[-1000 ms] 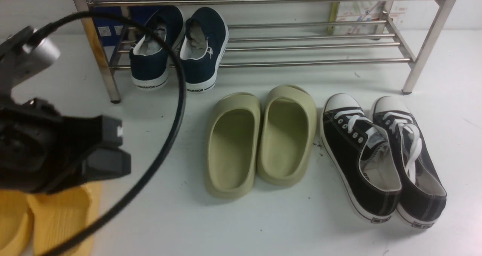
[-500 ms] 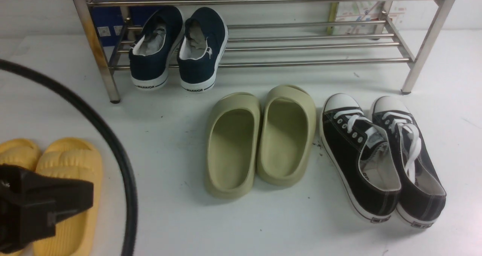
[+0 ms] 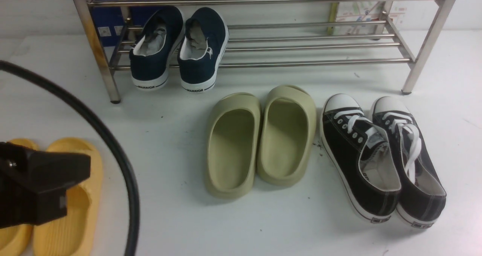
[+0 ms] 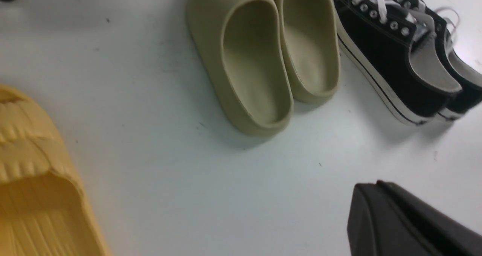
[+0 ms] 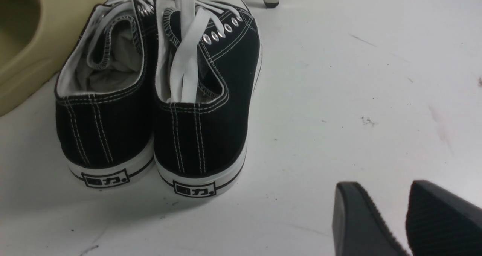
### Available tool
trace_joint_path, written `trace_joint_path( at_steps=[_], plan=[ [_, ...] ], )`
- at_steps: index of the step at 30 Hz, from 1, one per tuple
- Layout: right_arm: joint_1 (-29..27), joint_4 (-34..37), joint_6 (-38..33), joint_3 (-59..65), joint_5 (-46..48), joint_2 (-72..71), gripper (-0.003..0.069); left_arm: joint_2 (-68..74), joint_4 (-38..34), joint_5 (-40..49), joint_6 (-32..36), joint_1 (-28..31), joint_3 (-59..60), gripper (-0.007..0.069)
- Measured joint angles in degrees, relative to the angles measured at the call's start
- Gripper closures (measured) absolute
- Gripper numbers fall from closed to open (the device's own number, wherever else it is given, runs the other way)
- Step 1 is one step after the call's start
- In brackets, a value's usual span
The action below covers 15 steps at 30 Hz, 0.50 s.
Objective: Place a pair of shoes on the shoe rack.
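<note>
Front view: white floor [image 3: 180, 218] with a metal shoe rack [image 3: 263, 41] at the back; navy sneakers [image 3: 180, 49] rest on its lowest rails. Olive slippers [image 3: 260, 139] and black sneakers [image 3: 384, 158] lie before it; the left gripper [image 3: 41, 184] overlaps yellow slippers [image 3: 71, 211], jaws shut.

Left wrist view: two black fingers [image 4: 406, 222], shut together.

Right wrist view: right gripper [image 5: 406, 218], jaws narrowly apart, empty, near the sneakers' heels.

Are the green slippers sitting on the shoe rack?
No, the green slippers lie on the white floor in front of the shoe rack, where only the navy shoes sit.
</note>
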Motion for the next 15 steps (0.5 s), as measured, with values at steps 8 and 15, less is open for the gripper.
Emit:
trace_joint_path(
  at_steps=[8,15],
  plan=[
    [0.0,0.0,0.0,0.0,0.0,0.0,0.0419,-24.6,7.2,-23.8,0.0,3.9,24.5,0.0638],
    [0.0,0.0,0.0,0.0,0.0,0.0,0.0419,-37.6,11.3,-29.2,0.0,9.8,44.2,0.0638]
  ],
)
